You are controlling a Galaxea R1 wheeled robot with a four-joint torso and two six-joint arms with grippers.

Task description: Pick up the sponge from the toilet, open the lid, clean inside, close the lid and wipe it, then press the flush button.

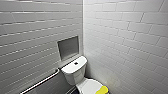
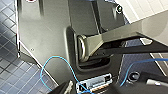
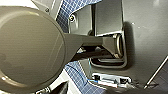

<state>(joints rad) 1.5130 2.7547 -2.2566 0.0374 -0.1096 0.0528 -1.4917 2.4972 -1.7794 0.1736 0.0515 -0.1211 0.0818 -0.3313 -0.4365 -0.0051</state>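
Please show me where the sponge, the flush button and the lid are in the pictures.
the sponge [image 1: 102,89]: head view, middle of its yellow top.
the flush button [image 1: 76,63]: head view, centre of the small dark round spot.
the lid [image 1: 88,86]: head view, bare white surface beside the sponge.

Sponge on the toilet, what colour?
Bright yellow; the sponge shows best in the head view.

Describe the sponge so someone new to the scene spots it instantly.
Find the white toilet in the corner where the two tiled walls meet. On its closed lid, away from the tank, lies the sponge. It is the only bright yellow thing among white ceramic and grey tile.
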